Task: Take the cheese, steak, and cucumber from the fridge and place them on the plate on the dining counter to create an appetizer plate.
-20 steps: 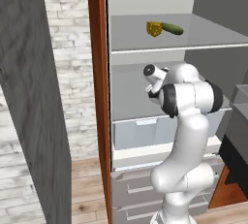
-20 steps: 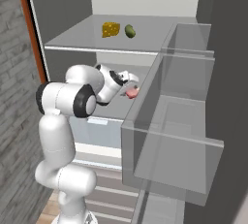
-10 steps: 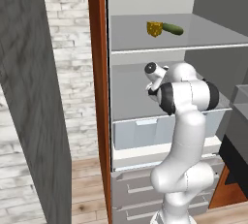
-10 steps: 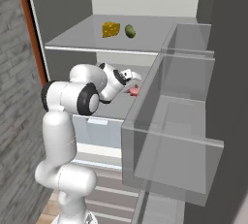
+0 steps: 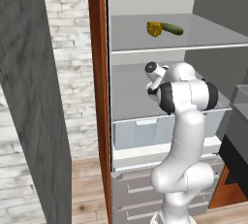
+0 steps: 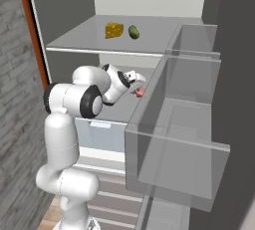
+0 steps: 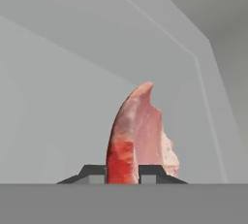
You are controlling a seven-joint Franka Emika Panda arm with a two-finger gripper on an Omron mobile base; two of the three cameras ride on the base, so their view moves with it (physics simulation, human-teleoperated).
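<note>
Standing on edge between shut jaws, the steak (image 7: 138, 136) points away.

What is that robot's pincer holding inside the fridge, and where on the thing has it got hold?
The pincer is shut on the steak, pinching its near, redder edge between the two fingertips.

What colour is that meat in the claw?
Pinkish-red steak with a paler edge, clearest in the hand view.

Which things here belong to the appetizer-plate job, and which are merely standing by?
Job: steak, clamped between the gripper fingers; cheese and cucumber on the upper shelf; fridge.
Standing by: clear crisper drawer; grey lower drawers; door bins.
</note>
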